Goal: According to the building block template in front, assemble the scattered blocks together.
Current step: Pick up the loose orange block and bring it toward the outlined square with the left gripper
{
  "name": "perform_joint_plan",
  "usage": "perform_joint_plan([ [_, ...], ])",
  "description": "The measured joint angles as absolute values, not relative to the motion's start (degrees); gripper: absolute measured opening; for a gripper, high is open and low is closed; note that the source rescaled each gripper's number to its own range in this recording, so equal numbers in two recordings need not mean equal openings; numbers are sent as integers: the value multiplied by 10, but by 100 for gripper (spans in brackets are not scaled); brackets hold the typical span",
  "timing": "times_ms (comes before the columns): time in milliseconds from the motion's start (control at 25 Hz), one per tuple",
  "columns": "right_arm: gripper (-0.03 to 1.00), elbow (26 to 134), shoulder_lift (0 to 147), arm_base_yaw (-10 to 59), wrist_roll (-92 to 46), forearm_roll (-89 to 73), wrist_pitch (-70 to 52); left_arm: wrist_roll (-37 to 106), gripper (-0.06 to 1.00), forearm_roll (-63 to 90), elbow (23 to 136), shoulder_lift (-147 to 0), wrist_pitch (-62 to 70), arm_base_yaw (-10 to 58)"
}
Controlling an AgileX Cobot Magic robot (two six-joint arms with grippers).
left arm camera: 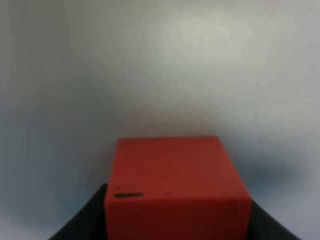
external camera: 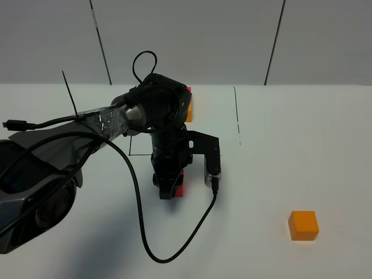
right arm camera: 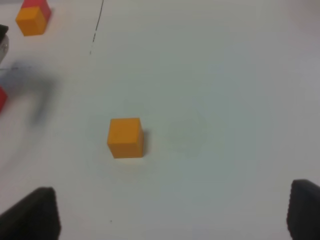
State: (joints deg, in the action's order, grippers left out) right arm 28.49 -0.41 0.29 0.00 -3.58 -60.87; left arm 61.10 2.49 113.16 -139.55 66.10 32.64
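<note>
Pinched a plain matte red cube [left arm camera: 177, 187] tight in the left gripper [external camera: 172, 187] at mid-table. Showed the matching orange cube [external camera: 303, 225] alone toward the near right, bare white tabletop [external camera: 279, 145] open on all sides. Half hid the joined red-and-orange template pair [external camera: 188, 109] behind the arm near the far edge. Held the right gripper [right arm camera: 172, 215] spread wide, empty.

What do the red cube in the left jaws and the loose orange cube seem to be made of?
Matte red cube: probably painted wood or hard plastic; even colour, no glare, crisp edges, small dark scuff. Matte orange cube: likely the same; flat dull faces, no grain visible.
</note>
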Motion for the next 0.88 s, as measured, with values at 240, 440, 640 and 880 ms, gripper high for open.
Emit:
perform_joint_plan([
  [240,81,285,-4,3,0,-36,-609,609,29,37,1132,-1398,664,326],
  [440,81,285,-4,3,0,-36,-609,562,94,37,1132,-1399,660,326],
  [640,81,285,-4,3,0,-36,-609,540,100,-8,1132,-1397,661,331],
  [880,81,285,-4,3,0,-36,-609,537,100,-15,1132,-1353,665,345],
])
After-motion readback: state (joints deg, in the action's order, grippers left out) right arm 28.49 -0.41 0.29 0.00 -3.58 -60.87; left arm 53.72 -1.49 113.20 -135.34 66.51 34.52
